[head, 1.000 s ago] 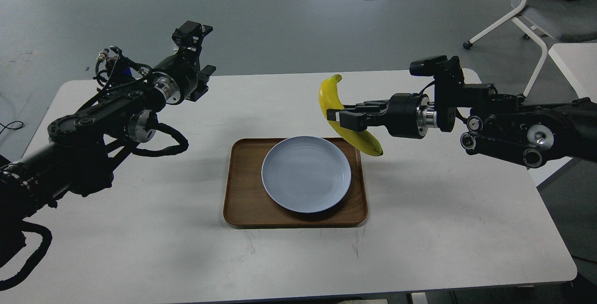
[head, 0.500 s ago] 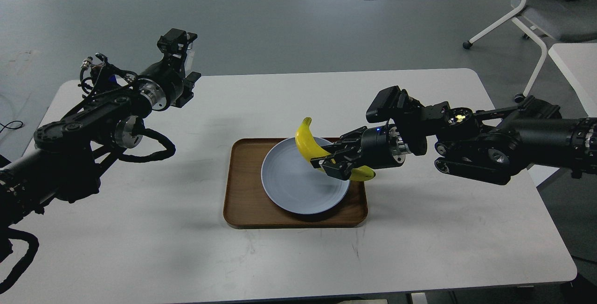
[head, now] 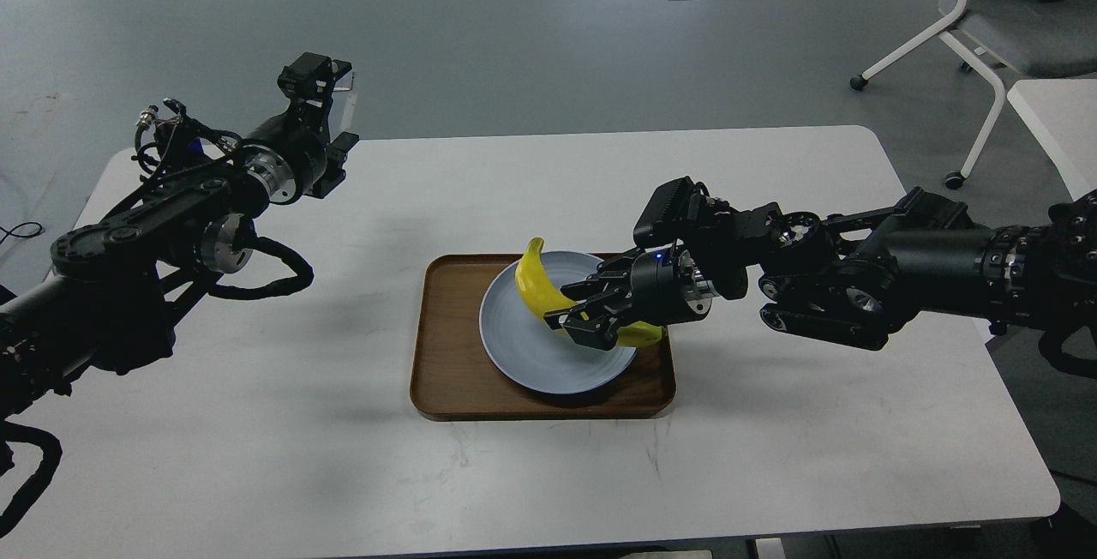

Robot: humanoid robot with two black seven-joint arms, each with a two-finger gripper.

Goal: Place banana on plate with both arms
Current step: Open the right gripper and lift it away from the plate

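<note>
Near the middle of the white table [head: 771, 422], a little toward its front edge, the brown wooden tray [head: 446, 379] carries the pale blue-grey plate [head: 523, 353], and the banana [head: 536, 285] hangs over the plate's right half, pinched around its middle by the right gripper [head: 576, 326]. One yellow end rises toward the table's far edge above the plate's upper rim; the other end pokes out below the gripper close to the plate's right rim, above the tray. Whether any part of the fruit already touches the plate cannot be told, since the black fingers cover the low point. The left gripper [head: 330, 126] hovers over the far left corner of the table, well apart from the tray, holding nothing; it is seen too dark and end-on to say if its fingers are spread or together. As I judge it, the risk lies in the release. The banana is tilted, with much of its length toward the right rim, so if the fingers part while it is above the surface it could rock on its curve, roll and slide off the shallow rim onto the tray. Pushing lower without care might press the plate, tip its near edge or shove it across the smooth tray. A grip this tight on soft fruit may also bruise it, and fingers withdrawing sideways could drag the banana along.
</note>
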